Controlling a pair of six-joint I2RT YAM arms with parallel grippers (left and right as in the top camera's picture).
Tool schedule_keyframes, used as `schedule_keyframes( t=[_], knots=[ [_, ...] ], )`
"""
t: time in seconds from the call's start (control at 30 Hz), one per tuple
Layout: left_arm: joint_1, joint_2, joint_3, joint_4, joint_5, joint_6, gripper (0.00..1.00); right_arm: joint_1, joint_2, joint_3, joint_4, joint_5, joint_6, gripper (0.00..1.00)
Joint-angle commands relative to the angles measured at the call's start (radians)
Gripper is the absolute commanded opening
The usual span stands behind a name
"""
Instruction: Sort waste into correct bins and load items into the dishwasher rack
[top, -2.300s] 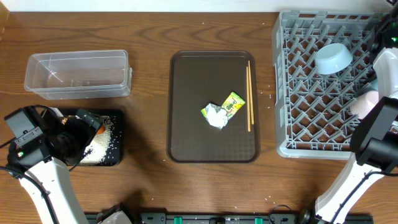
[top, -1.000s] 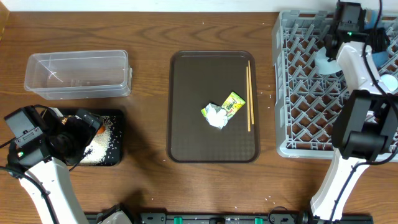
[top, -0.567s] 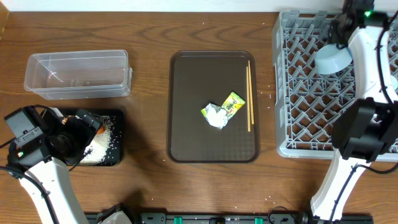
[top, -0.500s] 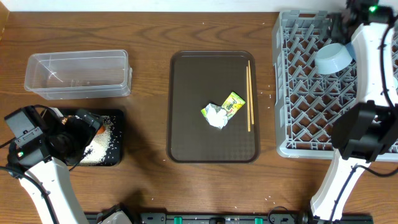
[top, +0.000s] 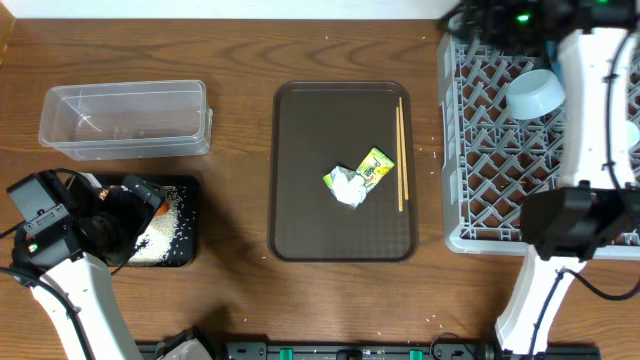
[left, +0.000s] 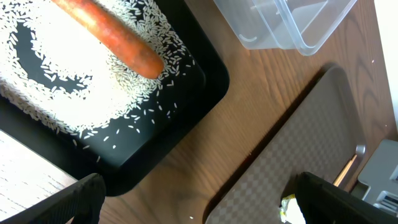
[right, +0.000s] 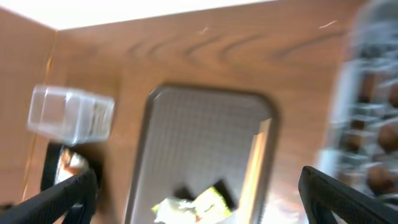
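The grey dishwasher rack (top: 500, 150) fills the right side, and a pale blue bowl (top: 535, 92) lies in its back part. My right gripper (top: 466, 20) hangs open and empty over the rack's back left corner; its view is blurred. On the brown serving tray (top: 310, 150) lie crumpled white paper (top: 349, 188), a green-yellow wrapper (top: 376, 165) and wooden chopsticks (top: 400, 150). The black tray (left: 198, 87) holds white rice (left: 68, 81) and an orange carrot (left: 112, 40). My left gripper (left: 199, 211) is open and empty above the black tray's near corner. The clear tub (top: 125, 120) stands behind it.
Bare wood separates the black tray from the serving tray (left: 311, 143). A few rice grains (top: 432, 152) dot the table between the serving tray and the rack. The right arm's white link (top: 595, 120) crosses above the rack's right half.
My right arm has swung left along the rack's far edge, from its back right to its back left corner, jaws opening a little wider. The bowl and the left arm have stayed put.
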Motion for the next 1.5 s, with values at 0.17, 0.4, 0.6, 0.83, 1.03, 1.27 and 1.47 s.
schedule_keyframes(
  t=[0.17, 0.4, 0.6, 0.83, 1.03, 1.27, 1.47],
  knots=[
    [0.006, 0.002, 0.002, -0.002, 0.009, 0.009, 0.98, 0.316, -0.021, -0.105, -0.087, 0.35, 0.013, 0.99],
    [0.006, 0.002, 0.002, -0.002, 0.009, 0.009, 0.98, 0.532, -0.016, -0.276, -0.043, 0.613, 0.129, 0.99],
    [0.006, 0.002, 0.002, -0.002, 0.009, 0.009, 0.98, 0.626, -0.018, -0.357, -0.021, 0.723, 0.275, 0.99],
    [0.006, 0.002, 0.002, -0.002, 0.009, 0.008, 0.98, 0.616, -0.143, -0.356, -0.028, 0.768, 0.305, 0.99],
    [0.006, 0.002, 0.002, -0.002, 0.009, 0.009, 0.98, 0.466, -0.279, -0.356, -0.113, 0.771, 0.316, 0.99],
    [0.006, 0.002, 0.002, -0.002, 0.009, 0.009, 0.98, 0.15, -0.353, -0.356, -0.135, 0.766, 0.312, 0.99],
    [0.006, 0.002, 0.002, -0.002, 0.009, 0.009, 0.98, -0.051, -0.348, -0.357, -0.173, 0.715, 0.312, 0.99]
  ],
)
